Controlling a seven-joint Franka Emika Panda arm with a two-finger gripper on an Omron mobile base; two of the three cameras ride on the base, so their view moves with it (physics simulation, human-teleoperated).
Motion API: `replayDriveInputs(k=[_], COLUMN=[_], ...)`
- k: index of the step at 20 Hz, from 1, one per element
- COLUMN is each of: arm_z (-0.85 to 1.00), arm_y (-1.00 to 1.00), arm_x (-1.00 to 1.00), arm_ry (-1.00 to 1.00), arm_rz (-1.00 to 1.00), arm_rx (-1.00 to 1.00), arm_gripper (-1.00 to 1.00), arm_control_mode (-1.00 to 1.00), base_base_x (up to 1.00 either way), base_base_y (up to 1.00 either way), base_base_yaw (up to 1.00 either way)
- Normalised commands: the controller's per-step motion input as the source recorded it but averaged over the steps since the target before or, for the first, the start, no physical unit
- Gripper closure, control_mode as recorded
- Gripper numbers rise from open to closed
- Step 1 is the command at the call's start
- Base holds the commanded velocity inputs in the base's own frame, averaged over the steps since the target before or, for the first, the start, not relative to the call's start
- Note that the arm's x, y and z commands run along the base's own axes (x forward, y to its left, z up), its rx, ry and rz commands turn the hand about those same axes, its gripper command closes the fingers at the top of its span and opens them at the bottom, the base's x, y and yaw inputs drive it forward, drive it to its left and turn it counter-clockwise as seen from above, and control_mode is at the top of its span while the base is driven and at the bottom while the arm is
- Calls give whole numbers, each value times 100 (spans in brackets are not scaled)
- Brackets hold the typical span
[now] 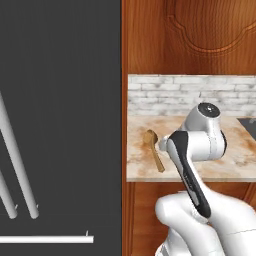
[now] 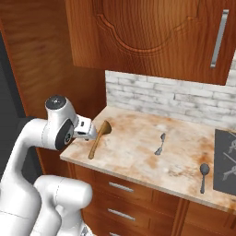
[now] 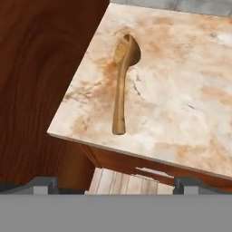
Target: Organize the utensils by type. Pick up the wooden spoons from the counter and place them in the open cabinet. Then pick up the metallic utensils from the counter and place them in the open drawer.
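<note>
One wooden spoon [image 3: 121, 86] lies near the left end of the counter [image 2: 138, 156], with its bowl toward the brick wall and its handle toward the front edge. It also appears as the wooden spoon [image 2: 99, 138] [image 1: 152, 147] in both base views. My gripper [image 3: 115, 186] hovers off the counter's front left corner, just short of the handle, and points at the spoon. Its fingertips [image 3: 43, 183] stand wide apart, open and holding nothing. Of the metallic utensils, a slim silver spoon [image 2: 160, 144] lies mid-counter and a dark spoon [image 2: 203, 175] lies near the front right. The open cabinet's inside and the open drawer are out of view.
A tall reddish-brown cabinet side [image 2: 46, 60] rises just left of the counter. A wall cabinet with a silver handle [image 2: 220, 39] hangs above the brick backsplash [image 2: 175, 99]. A dark cooktop [image 2: 226, 161] is at the right end. Below the top are shut drawers [image 2: 122, 186].
</note>
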Motion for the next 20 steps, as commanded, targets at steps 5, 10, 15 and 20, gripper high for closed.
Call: replayDriveInputs(k=[5, 10, 15, 20], arm_z=[-53, -54, -49, -37], arm_y=[0, 0, 1, 1], arm_x=[61, 48, 56, 71], arm_ry=[5, 1, 1, 4], arm_rz=[0, 0, 0, 0], arm_rx=[0, 0, 0, 0], arm_gripper=[-100, -100, -100, -100], arm_control_mode=[-100, -100, -100, -100], base_base_x=[0, 0, 0, 0], base_base_y=[0, 0, 0, 0], base_base_yaw=[0, 0, 0, 0])
